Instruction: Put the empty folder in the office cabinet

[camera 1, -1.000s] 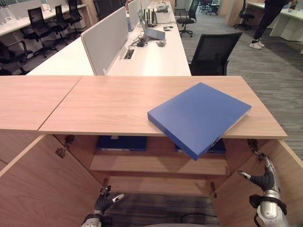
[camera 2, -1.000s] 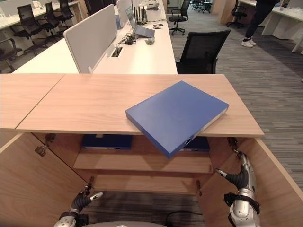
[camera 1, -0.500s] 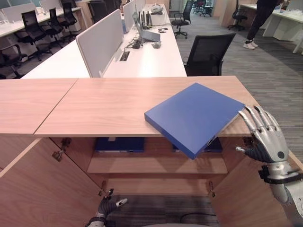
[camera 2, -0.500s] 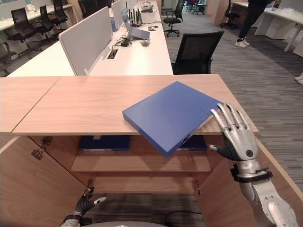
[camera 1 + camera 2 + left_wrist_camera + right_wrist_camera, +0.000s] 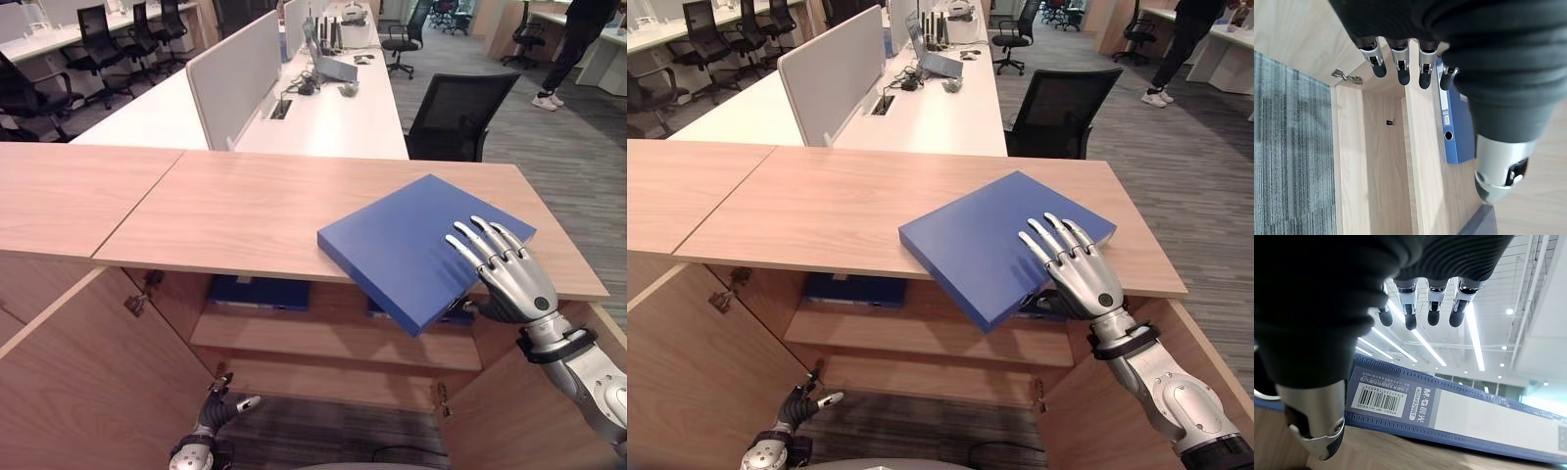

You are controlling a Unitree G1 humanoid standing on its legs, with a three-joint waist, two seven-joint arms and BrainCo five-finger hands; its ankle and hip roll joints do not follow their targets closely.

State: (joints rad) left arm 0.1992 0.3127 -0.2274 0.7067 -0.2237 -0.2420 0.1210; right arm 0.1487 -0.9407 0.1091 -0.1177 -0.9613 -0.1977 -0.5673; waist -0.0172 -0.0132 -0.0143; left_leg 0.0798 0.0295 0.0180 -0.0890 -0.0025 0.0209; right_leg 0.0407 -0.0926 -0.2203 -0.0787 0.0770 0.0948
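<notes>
Lying flat on the light wooden top of the office cabinet (image 5: 245,211), a blue folder (image 5: 411,245) sits turned at an angle, its long axis running diagonally from the near left toward the far right, with its nearest corner jutting out past the cabinet's front edge over the open interior. It is a plain, solid blue, thick ring-binder type folder with a smooth cover; from the right wrist view its spine (image 5: 1449,411) shows a long white label and a barcode sticker. The right hand (image 5: 505,269) hovers over the folder's right end with its fingers straight and fanned apart above the cover, while the thumb sits lower, beside the folder's near edge; it is not curled round anything. The left hand (image 5: 217,411) hangs low in front of the cabinet, well above the carpeted floor (image 5: 323,431), fingers loosely extended and holding nothing. Both cabinet doors stand open: the left door (image 5: 88,382) swings out on the robot's left, the right door (image 5: 509,411) on its right. Inside, a wooden shelf (image 5: 323,343) carries other blue folders (image 5: 260,292) lying flat. Beyond the cabinet stretches a long white desk (image 5: 333,113) with a grey divider screen (image 5: 235,73), and a black office chair (image 5: 460,108) stands beside it.
</notes>
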